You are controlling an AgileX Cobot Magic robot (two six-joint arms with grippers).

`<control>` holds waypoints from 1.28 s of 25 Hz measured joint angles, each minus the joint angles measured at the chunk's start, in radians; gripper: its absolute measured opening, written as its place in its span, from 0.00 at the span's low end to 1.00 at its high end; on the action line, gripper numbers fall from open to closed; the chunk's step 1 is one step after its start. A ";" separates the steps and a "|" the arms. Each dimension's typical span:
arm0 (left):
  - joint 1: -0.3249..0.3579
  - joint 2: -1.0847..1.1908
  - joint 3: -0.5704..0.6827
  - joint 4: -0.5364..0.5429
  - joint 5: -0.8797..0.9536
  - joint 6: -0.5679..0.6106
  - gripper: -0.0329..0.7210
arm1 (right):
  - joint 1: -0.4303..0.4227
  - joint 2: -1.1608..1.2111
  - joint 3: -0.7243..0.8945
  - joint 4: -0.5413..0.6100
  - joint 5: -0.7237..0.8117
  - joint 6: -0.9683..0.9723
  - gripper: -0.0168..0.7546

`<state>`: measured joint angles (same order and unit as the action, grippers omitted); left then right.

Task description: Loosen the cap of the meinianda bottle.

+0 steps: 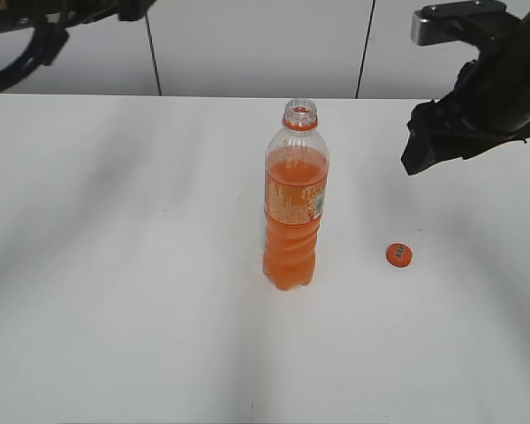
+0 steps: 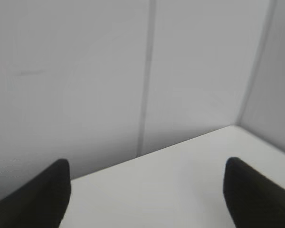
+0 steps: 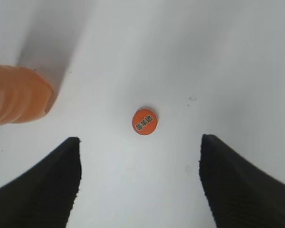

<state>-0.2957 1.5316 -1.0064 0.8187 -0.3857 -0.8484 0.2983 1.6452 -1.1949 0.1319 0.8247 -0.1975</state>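
Note:
The meinianda bottle [image 1: 294, 203] stands upright in the middle of the white table, its neck open with no cap on it. Its ribbed orange lower body shows at the left of the right wrist view [image 3: 16, 95]. The orange cap [image 1: 398, 255] lies flat on the table to the bottle's right, dark mark up, and it also shows in the right wrist view [image 3: 144, 121]. My right gripper [image 3: 140, 175] is open and empty, raised above the table near the cap; its dark body [image 1: 455, 132] shows in the exterior view. My left gripper [image 2: 145, 190] is open and empty, facing the wall.
The white table [image 1: 115, 265] spreads wide around the bottle. A panelled grey wall [image 1: 247, 44] stands behind its far edge. The left arm's dark cabling [image 1: 26, 44] hangs at the top left corner.

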 joint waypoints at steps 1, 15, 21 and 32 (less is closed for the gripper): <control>0.022 -0.008 0.000 -0.006 0.073 0.000 0.83 | 0.000 -0.011 0.000 -0.005 0.000 0.008 0.77; 0.163 0.038 -0.057 -0.497 0.874 0.436 0.82 | -0.142 -0.018 0.000 -0.086 0.046 0.116 0.77; 0.202 0.163 -0.229 -0.763 1.169 0.666 0.82 | -0.276 -0.005 0.001 -0.089 0.076 0.150 0.77; 0.203 0.188 -0.421 -0.793 1.380 0.684 0.82 | -0.298 -0.020 0.001 -0.092 0.139 0.140 0.77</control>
<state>-0.0927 1.7199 -1.4277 0.0262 0.9941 -0.1641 0.0000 1.6248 -1.1936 0.0399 0.9636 -0.0577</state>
